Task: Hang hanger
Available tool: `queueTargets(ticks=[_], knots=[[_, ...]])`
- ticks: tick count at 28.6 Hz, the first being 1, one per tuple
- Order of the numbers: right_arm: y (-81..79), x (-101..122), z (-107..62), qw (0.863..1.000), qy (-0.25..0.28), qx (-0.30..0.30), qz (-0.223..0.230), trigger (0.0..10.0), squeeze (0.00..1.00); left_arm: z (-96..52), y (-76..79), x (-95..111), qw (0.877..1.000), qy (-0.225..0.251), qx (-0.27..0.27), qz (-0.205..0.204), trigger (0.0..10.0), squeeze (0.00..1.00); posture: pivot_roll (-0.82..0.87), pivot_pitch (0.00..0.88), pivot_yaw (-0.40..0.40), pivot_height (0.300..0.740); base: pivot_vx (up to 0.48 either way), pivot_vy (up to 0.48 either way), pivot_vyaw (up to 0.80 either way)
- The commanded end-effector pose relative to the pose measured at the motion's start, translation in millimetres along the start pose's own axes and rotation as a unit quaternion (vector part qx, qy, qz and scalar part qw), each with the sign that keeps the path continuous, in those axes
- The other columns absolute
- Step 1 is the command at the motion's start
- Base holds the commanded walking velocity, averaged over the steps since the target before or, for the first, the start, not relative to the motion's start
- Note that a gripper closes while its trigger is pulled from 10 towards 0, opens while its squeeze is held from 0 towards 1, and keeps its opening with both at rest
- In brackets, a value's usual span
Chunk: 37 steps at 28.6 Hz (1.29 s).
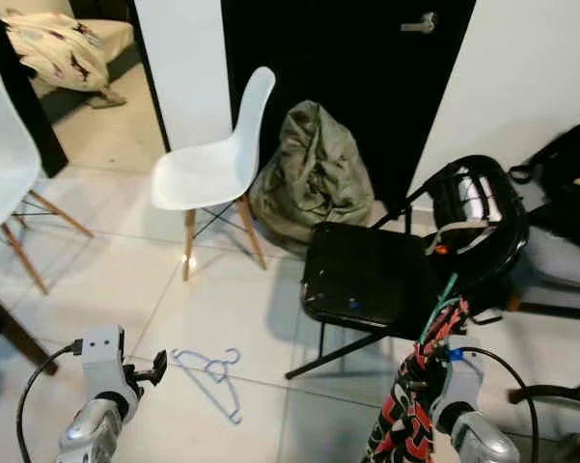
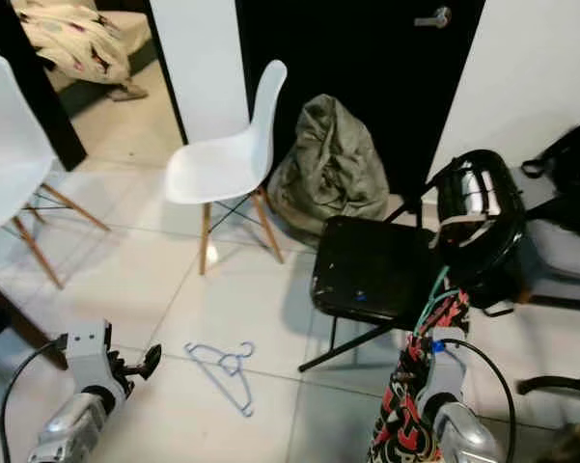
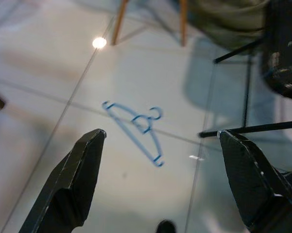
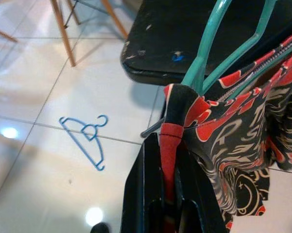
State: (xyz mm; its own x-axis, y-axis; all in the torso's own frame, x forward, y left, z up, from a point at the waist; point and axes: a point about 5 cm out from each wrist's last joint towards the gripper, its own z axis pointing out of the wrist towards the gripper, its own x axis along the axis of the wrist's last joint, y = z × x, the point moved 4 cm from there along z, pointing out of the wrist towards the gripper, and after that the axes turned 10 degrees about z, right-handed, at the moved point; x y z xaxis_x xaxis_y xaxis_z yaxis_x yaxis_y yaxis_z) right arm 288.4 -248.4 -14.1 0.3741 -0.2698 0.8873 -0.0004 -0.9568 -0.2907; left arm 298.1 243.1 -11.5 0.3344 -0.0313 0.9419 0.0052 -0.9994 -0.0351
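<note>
right hand (image 4: 167,160) pinches red-black garment (image 4: 233,121) on teal hanger (image 4: 211,41); left hand (image 3: 160,160) wide open.

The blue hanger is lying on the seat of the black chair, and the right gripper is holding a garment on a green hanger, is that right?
Not quite: the blue hanger lies on the floor tiles beside the black chair, as the left eye view shows. The right gripper does grip the garment on the green hanger.
</note>
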Motion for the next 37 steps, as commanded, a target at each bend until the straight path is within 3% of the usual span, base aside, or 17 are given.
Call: queueTargets(ticks=[1,4,6,9,10,13,14,15,16,21,24,25,29,30,31,33,37], knots=[[-30.4,19.3,7.7,0.995,0.030,0.097,-0.014,10.0,0.00,-2.4,0.9,-5.7,1.000,-0.009,-0.002,0.007,10.0,0.00,0.00,0.086,-0.010,0.740,0.000,0.000,0.78],[-60.4,52.1,2.2,0.974,0.056,0.216,-0.033,10.0,0.00,-0.5,4.7,7.1,0.999,0.022,-0.017,0.038,10.0,0.00,-0.01,0.082,-0.013,0.740,0.000,0.000,0.78],[-70.7,73.4,-2.4,0.963,0.075,0.256,-0.036,10.0,0.00,2.5,5.0,17.2,0.999,0.039,-0.018,0.034,10.0,0.00,-0.02,0.078,-0.014,0.740,0.000,0.000,0.78],[-92.9,123.9,-18.2,0.933,0.117,0.337,-0.052,10.0,0.00,10.3,5.4,57.4,0.994,0.102,-0.024,0.015,10.0,0.00,-0.02,0.071,-0.018,0.740,0.000,0.000,0.78],[-92.9,123.9,-18.2,0.933,0.117,0.337,-0.052,10.0,0.00,10.3,5.4,57.4,0.994,0.102,-0.024,0.015,10.0,0.00,-0.02,0.071,-0.018,0.740,0.000,0.000,0.78],[-123.6,170.3,-45.6,0.885,0.152,0.434,-0.076,10.0,0.00,13.3,13.1,119.7,0.981,0.190,-0.045,0.013,10.0,0.00,-0.02,0.062,-0.024,0.740,0.000,0.000,0.78],[-123.6,170.3,-45.6,0.885,0.152,0.434,-0.076,10.0,0.00,13.3,13.1,119.7,0.981,0.190,-0.045,0.013,10.0,0.00,-0.02,0.062,-0.024,0.740,0.000,0.000,0.79],[-139.7,189.6,-59.3,0.859,0.172,0.474,-0.092,10.0,0.00,8.8,23.9,161.2,0.966,0.248,-0.067,0.012,10.0,0.00,-0.02,0.057,-0.027,0.740,0.000,0.000,0.78],[-143.8,195.5,-59.7,0.855,0.183,0.474,-0.101,10.0,0.00,5.7,29.2,176.1,0.960,0.268,-0.077,0.013,10.0,0.00,-0.01,0.055,-0.029,0.740,0.000,0.000,0.78],[-169.5,185.0,-33.2,0.877,0.195,0.426,-0.105,10.0,0.00,-12.6,59.1,224.2,0.936,0.330,-0.121,0.007,10.0,0.00,-0.01,0.048,-0.033,0.740,0.000,0.000,0.78],[-179.1,168.3,-18.5,0.893,0.177,0.398,-0.116,10.0,0.00,-14.2,72.7,227.2,0.936,0.324,-0.137,0.026,10.0,0.00,0.00,0.049,-0.032,0.740,0.000,0.000,0.74],[-179.1,158.2,-4.2,0.909,0.161,0.365,-0.122,10.0,0.00,-11.8,83.7,220.4,0.936,0.313,-0.152,0.054,10.0,0.00,0.01,0.048,-0.034,0.740,0.000,0.000,0.75],[-180.0,146.2,8.8,0.925,0.137,0.333,-0.119,10.0,0.00,-7.8,94.2,205.9,0.940,0.289,-0.163,0.084,10.0,0.00,0.01,0.054,-0.039,0.740,0.000,0.000,0.76],[-180.0,146.2,8.8,0.925,0.137,0.333,-0.119,10.0,0.00,-7.8,94.2,205.9,0.940,0.289,-0.163,0.084,10.0,0.00,0.01,0.054,-0.039,0.740,0.000,0.000,0.79],[-176.2,138.6,14.9,0.933,0.121,0.315,-0.125,10.0,0.00,-3.1,93.7,189.7,0.947,0.263,-0.161,0.091,10.0,0.00,0.02,0.063,-0.049,0.740,0.000,0.000,0.78],[-164.8,140.8,17.8,0.943,0.117,0.293,-0.104,10.0,0.00,-2.8,77.5,175.8,0.958,0.235,-0.142,0.078,10.0,0.00,0.02,0.071,-0.052,0.740,0.000,0.000,0.65],[-153.9,146.7,16.2,0.947,0.121,0.289,-0.066,10.0,0.00,-5.6,57.7,174.2,0.964,0.235,-0.114,0.047,10.0,0.00,0.03,0.085,-0.077,0.740,0.122,0.000,0.16]])
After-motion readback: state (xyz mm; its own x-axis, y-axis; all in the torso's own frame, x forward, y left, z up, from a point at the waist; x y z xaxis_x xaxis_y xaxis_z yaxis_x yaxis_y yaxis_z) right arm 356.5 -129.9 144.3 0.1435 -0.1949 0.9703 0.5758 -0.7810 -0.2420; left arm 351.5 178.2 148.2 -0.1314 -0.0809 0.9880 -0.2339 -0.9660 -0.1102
